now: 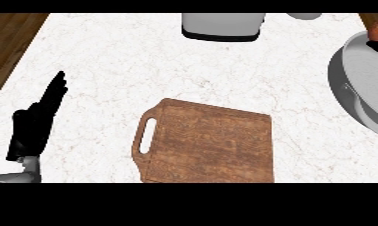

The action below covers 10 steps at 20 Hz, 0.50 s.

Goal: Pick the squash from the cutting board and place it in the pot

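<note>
Marble bench point(184, 65) fills the view; a wooden cutting board point(207, 142) lies near its lower edge, handle slot to the left, nothing on it; the pot point(354, 87) sits at the right edge, partly cut off; the squash shows partly at the right edge, over the pot; a grey and black appliance point(221, 26) stands at the far edge; the left hand point(37, 117) rests at the left, fingers point(55, 87) straight and pressed together, holding nothing.

No text, label, brand, number or sign can be read anywhere, neither on the brown wooden cutting board point(207, 142) nor on anything around it.
</note>
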Motion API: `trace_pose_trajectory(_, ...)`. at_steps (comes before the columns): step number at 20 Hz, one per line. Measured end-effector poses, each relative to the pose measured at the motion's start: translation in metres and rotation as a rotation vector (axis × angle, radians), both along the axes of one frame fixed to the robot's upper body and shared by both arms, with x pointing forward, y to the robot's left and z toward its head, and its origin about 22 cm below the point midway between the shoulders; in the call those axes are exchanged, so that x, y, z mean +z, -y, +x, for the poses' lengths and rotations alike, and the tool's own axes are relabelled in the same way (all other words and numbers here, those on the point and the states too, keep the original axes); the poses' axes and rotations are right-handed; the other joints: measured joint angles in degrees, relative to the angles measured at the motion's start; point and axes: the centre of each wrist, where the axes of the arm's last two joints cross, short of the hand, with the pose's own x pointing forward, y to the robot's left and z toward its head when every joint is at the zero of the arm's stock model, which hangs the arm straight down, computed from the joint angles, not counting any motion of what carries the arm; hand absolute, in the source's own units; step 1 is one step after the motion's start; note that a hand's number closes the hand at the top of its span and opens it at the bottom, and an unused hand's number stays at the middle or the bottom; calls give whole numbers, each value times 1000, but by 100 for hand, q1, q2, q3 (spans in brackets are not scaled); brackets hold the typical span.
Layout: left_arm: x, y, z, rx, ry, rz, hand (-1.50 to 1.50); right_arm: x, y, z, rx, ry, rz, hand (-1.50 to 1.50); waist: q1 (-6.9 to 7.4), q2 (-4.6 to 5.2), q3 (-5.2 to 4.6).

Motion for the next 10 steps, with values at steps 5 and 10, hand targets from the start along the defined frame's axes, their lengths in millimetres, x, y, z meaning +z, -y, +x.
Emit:
trace_pose_trajectory(5,4,0,4,-12,4,-4,0,-3,1,1,30,31,101,-150,45,27,4)
trace_pose_trajectory(10,-1,1,3,-3,3,-4,0,-4,5,-1,69,132,155,-150,21,24,8)
